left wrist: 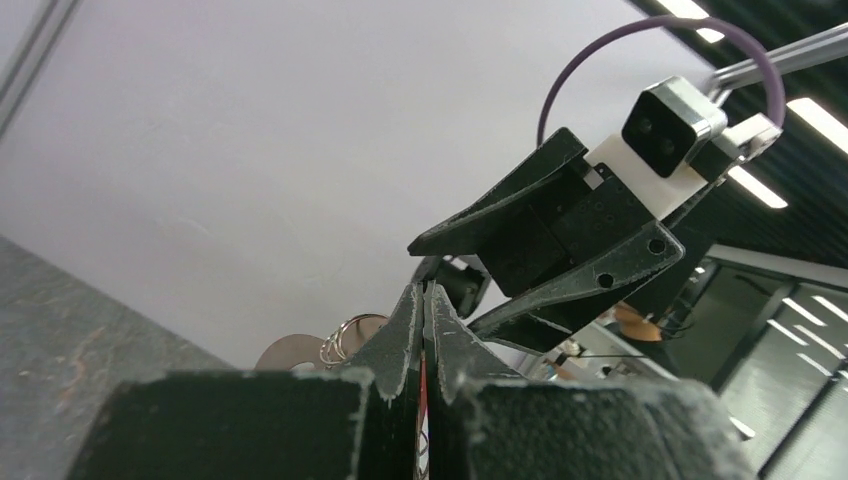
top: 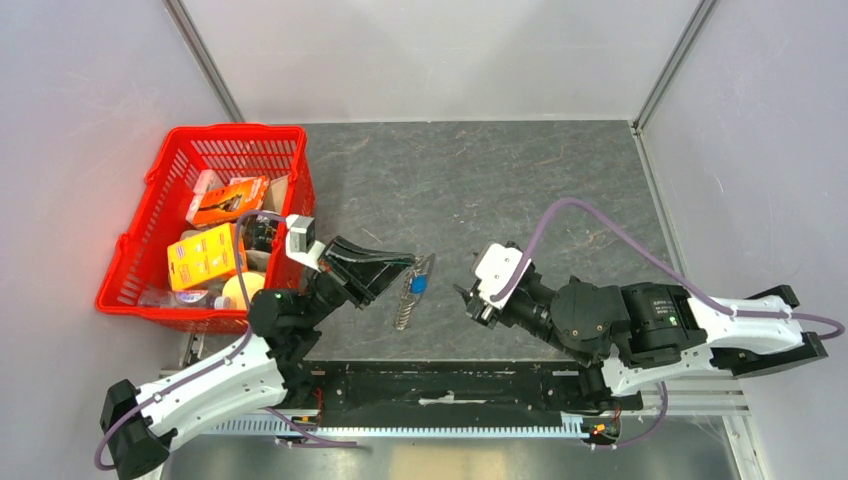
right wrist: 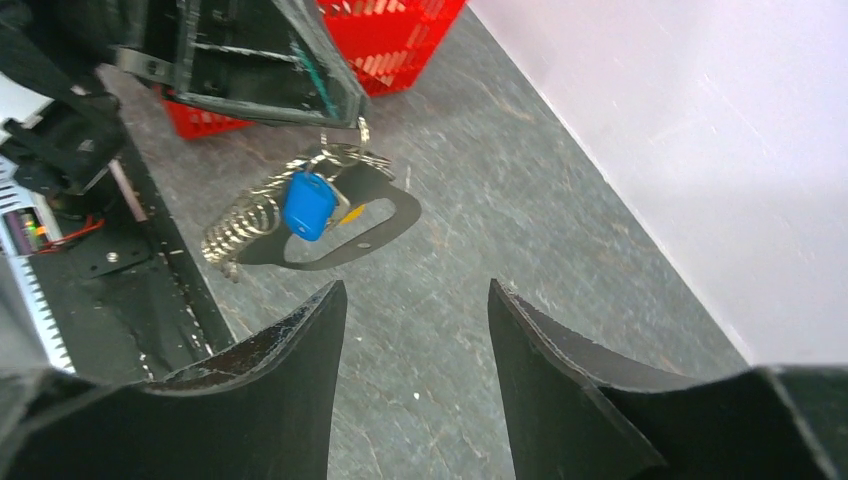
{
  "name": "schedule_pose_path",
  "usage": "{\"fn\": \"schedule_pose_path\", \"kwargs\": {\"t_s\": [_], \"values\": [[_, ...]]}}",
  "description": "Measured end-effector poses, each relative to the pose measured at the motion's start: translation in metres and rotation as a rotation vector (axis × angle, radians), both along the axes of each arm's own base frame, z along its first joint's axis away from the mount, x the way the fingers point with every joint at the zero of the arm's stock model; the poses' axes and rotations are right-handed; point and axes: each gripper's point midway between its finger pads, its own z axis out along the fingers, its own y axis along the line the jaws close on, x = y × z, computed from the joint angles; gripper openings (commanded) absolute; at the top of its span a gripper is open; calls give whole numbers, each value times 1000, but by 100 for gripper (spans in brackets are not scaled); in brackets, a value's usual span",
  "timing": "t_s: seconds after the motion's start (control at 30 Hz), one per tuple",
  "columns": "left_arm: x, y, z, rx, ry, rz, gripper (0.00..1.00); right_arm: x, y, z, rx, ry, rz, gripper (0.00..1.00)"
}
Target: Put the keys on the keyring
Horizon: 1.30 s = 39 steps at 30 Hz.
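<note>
Dangling keyring (top: pixel 404 308), grey tabletop (top: pixel 500 180), pale walls (top: pixel 420 50)

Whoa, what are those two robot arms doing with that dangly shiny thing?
The left gripper is pinching the keyring and holding it up above the table. A silver chain and a blue key dangle below it. The right gripper is open and empty. It points at the bunch from close by without touching it. A red basket of boxes sits off to the left.
</note>
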Motion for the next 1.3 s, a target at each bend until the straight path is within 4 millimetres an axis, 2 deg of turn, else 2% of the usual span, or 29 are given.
{"fn": "schedule_pose_path", "kwargs": {"t_s": [0.3, 0.47, 0.63, 0.73, 1.0, 1.13, 1.3], "values": [[20, -18, -6, 170, -9, 86, 2, 45, -24, -22, 63, 118, -180, 70], [32, -27, -12, 305, -18, 137, 2, 70, -34, -32, 105, 203, -274, 72], [49, -33, -22, 449, -30, 210, 2, 92, -37, -52, 109, 303, -351, 73], [63, -38, -38, 571, -30, 257, 2, 106, -41, -70, 105, 370, -401, 75], [95, -39, -91, 885, -6, 353, 2, 136, -73, -118, 126, 535, -555, 78], [109, -40, -115, 1015, 18, 379, 2, 140, -82, -143, 120, 607, -603, 79], [125, -38, -157, 1184, 60, 410, 2, 132, -86, -173, 97, 676, -620, 79]]}}
